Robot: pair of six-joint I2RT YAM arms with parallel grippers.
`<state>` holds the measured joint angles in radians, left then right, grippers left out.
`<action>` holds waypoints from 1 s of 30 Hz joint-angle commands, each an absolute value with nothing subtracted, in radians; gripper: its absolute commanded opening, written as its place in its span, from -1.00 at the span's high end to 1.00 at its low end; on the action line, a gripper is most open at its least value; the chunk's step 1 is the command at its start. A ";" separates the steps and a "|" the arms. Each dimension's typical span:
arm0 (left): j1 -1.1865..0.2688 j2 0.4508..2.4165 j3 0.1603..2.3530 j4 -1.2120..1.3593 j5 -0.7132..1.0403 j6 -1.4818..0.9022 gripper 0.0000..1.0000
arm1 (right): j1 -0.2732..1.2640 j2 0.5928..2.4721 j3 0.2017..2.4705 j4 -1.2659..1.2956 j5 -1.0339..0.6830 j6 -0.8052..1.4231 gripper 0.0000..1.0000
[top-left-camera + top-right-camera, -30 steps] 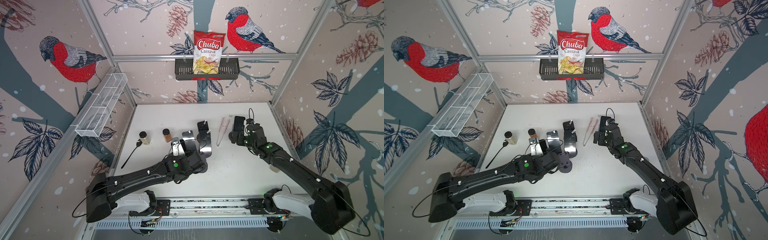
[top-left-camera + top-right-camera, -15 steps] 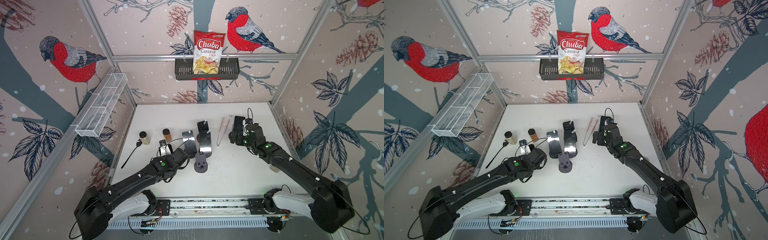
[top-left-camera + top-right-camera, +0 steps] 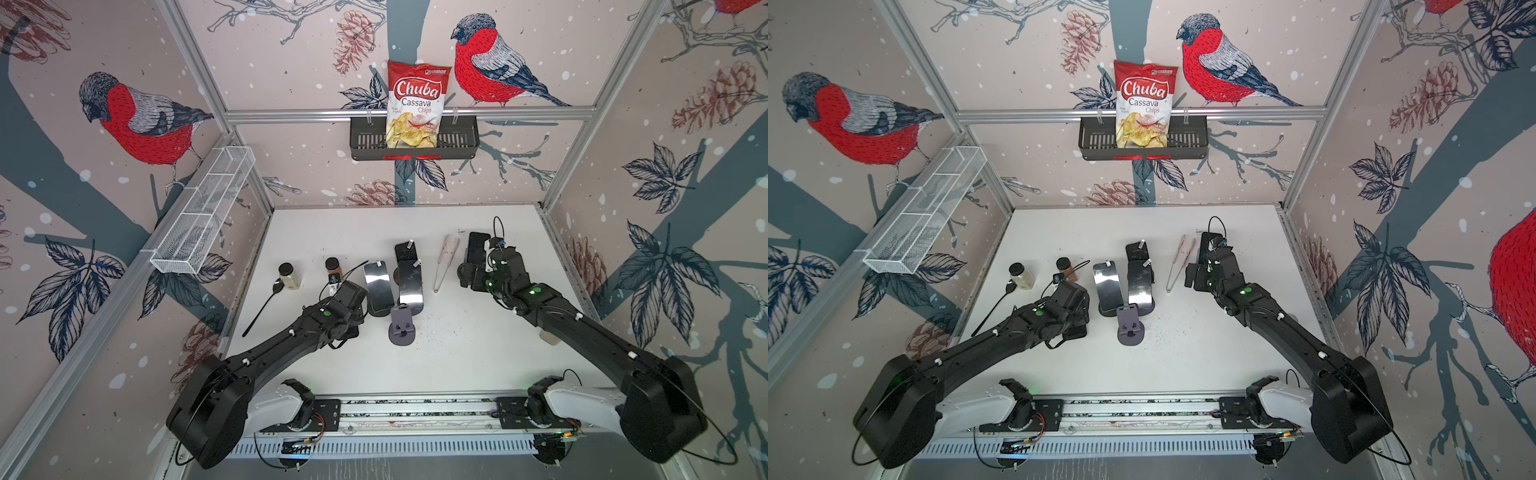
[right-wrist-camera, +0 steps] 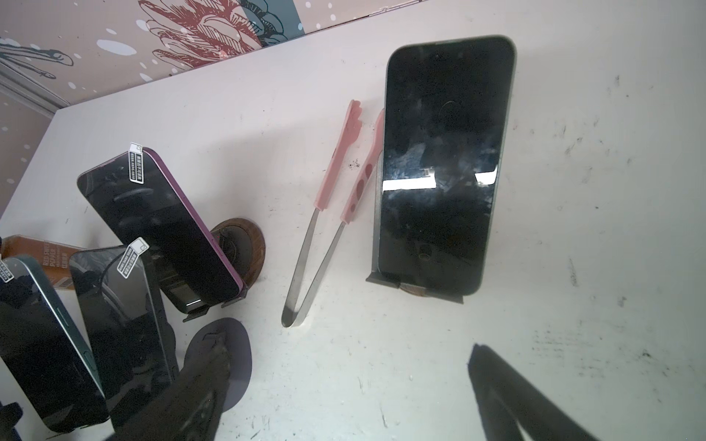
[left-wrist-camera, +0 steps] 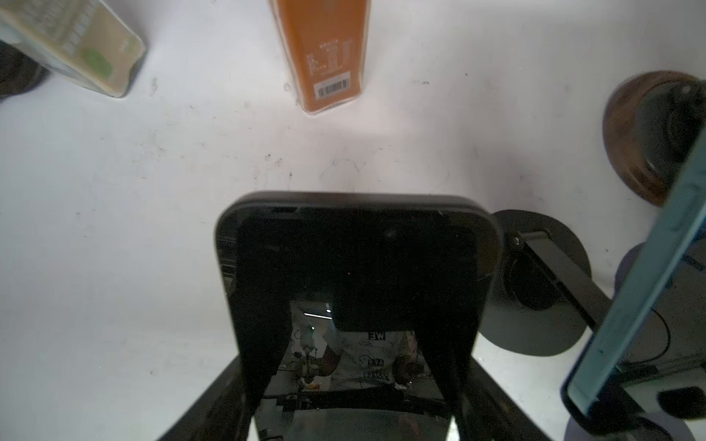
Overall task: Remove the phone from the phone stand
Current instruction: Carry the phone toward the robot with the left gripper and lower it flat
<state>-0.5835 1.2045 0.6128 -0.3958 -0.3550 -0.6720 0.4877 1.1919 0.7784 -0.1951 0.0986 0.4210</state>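
At nine o'clock from the empty purple stand (image 3: pixel 401 328), my left gripper (image 5: pixel 353 336) pinches the phone (image 5: pixel 355 267); the right gripper (image 4: pixel 344 343) hangs spread. I'd lower it flat onto the worktop (image 3: pixel 457 365), slowly.

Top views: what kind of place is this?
Probably a lab robot cell: aluminium frame with bird-wallpaper panels, two arms on a base rail, phones on stands on a white table.

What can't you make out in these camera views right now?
- Held phone: lower end runs past the left wrist view's edge.
- Right hand: fingers blurred and cut off at the right wrist view's edge.
- Sticker print: too small to read in any view.
- Orange jar: cap cut off by the left wrist view's edge.
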 commanded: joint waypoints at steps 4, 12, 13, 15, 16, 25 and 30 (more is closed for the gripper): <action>-0.541 1.281 0.633 -0.329 -0.271 -0.597 -0.22 | 0.488 1.201 0.779 -0.178 0.108 0.422 -0.99; -0.514 1.365 0.654 -0.301 -0.229 -0.589 -0.23 | 0.488 1.206 0.780 -0.178 0.108 0.423 -0.99; -0.512 1.377 0.659 -0.301 -0.229 -0.589 -0.23 | 0.488 1.206 0.780 -0.178 0.107 0.423 -0.98; -0.510 1.399 0.668 -0.298 -0.228 -0.588 -0.23 | 0.489 1.205 0.780 -0.181 0.107 0.424 -0.98; -0.508 1.411 0.673 -0.297 -0.228 -0.588 -0.23 | 0.488 1.204 0.780 -0.179 0.107 0.424 -0.99; -0.502 1.483 0.702 -0.319 -0.235 -0.592 -0.26 | 0.489 1.199 0.778 -0.183 0.116 0.420 -0.98; -0.499 1.506 0.705 -0.303 -0.234 -0.592 -0.29 | 0.489 1.202 0.785 -0.183 0.111 0.420 -0.98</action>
<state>-0.5007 1.4960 0.6987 -0.3248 -0.2321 -0.5980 0.4881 1.2030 0.7776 -0.1947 0.0994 0.4206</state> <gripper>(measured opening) 0.741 0.992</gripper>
